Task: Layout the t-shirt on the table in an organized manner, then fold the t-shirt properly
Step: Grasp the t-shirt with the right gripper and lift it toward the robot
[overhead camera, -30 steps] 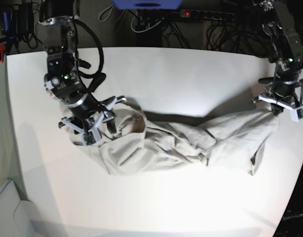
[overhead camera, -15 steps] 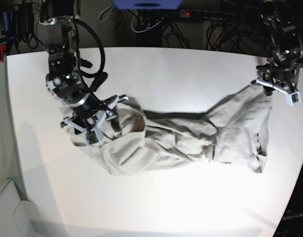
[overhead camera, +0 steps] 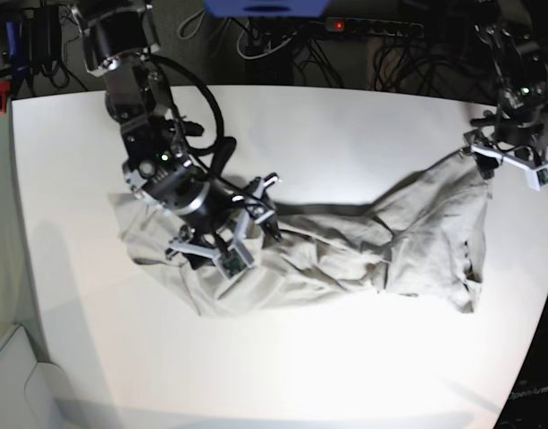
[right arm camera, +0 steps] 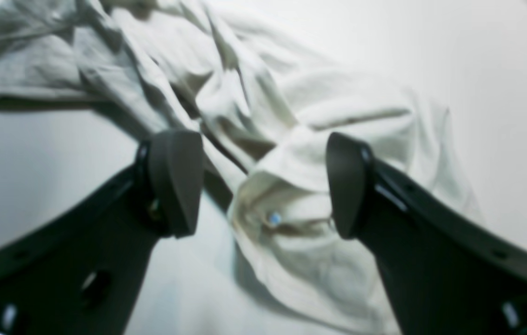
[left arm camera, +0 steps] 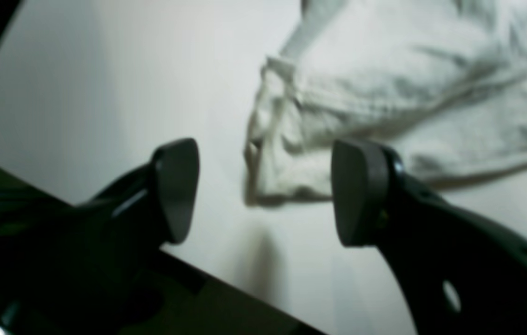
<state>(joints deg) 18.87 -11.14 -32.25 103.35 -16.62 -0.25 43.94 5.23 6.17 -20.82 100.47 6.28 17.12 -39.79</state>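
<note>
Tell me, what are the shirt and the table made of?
The t-shirt looks like soft woven or knit cloth, probably cotton: matte grey-beige, and it crumples into folds and wrinkles. The table looks like hard, smooth white board, maybe laminate: flat, with a soft glare from the light. I can't tell exactly.

The t-shirt lies stretched, crumpled, across the table; both claws seemingly open.

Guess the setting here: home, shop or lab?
Probably a robotics lab or test bench. A bare white table holds only a t-shirt, and behind its far edge sit tangled cables and a power strip with a lit switch.
</note>
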